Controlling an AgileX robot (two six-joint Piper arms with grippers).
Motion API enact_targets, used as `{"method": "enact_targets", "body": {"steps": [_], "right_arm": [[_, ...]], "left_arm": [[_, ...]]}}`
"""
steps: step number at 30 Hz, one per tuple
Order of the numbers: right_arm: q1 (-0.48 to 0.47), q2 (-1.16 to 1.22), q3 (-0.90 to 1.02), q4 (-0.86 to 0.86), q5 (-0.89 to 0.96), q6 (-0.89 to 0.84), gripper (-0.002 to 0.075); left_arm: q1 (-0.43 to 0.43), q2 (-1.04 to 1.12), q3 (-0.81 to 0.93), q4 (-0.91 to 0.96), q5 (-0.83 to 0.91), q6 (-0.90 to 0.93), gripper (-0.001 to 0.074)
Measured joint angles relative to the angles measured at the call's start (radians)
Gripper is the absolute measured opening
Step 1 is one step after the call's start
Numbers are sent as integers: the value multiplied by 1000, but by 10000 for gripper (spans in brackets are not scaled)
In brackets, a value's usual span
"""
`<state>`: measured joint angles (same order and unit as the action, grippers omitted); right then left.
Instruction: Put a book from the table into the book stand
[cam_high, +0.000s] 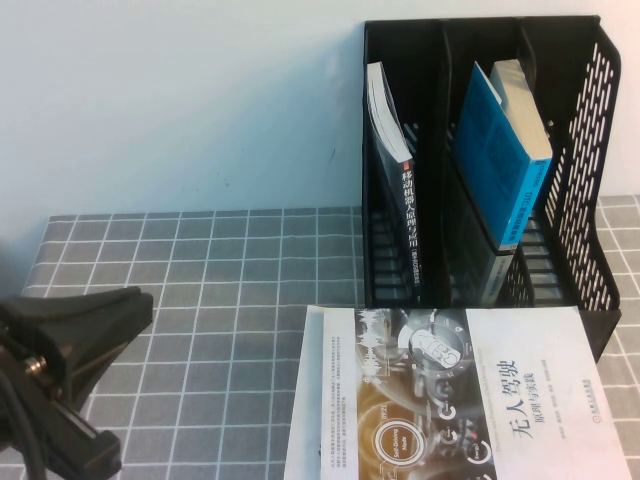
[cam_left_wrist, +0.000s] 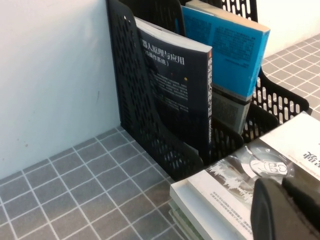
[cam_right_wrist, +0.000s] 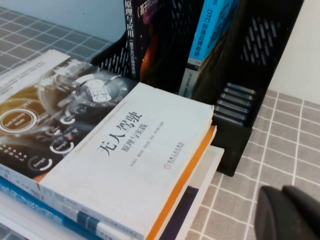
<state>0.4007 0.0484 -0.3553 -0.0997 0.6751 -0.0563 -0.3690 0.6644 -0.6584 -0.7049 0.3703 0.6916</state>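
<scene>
Navy-black book stands upright in leftmost compartment of black book stand on grid-cloth table; blue book alongside. Left gripper high at table's left, jaw state unclear. Right gripper near the white-and-brown book, fingers together.

A white-and-brown book tops a stack of books just ahead of the right gripper and the left gripper. A thick blue book leans farther beyond both.

dark-covered book is standing upright, leaning a bit, in the left slot of the black book stand on the grey grid table.
</scene>
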Motion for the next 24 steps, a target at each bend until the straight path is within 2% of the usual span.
{"method": "enact_targets", "body": {"steps": [5,8,15,20,24], "right_arm": [[0,0,1,0,0,0,-3],[0,0,1,3,0,0,-3],[0,0,2,9,2,0,-3],[0,0,2,9,2,10,-3],[0,0,2,9,2,15,-3]], "left_arm": [[2,-17,35,-6,-20,0,1],[19,-78,113,1,-118,4,1],[145,-313,377,16,-380,76,1],[274,-451,551,10,-399,78,1],[312,-484,631,9,-399,68,1]]}}
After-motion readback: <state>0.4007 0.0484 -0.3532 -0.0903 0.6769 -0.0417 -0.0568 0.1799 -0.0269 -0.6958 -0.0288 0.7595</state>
